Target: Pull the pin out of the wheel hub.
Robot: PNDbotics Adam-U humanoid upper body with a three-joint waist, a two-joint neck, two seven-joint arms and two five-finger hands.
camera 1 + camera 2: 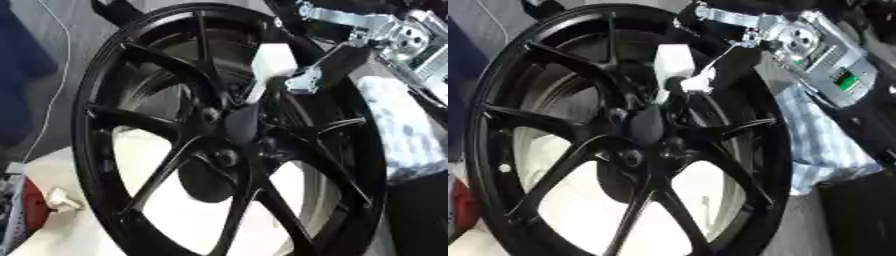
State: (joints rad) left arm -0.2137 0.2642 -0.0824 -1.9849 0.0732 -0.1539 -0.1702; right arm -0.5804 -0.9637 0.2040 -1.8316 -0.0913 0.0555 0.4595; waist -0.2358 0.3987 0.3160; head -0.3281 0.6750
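Observation:
A big black spoked wheel lies flat and fills both views. Its dark hub lies at the centre, with round bolt holes around it. A white pin with a blocky head sticks out just above the hub, and its thin stem runs down toward the hub. My right hand comes in from the upper right on a silver and black arm. Its silver fingers are wide open beside the pin's head. My left hand shows in neither view.
A blue and white checked cloth hangs right of the wheel. A thin white cable runs down the grey floor at the left. A red thing and a crumpled pale scrap lie on the white surface at lower left.

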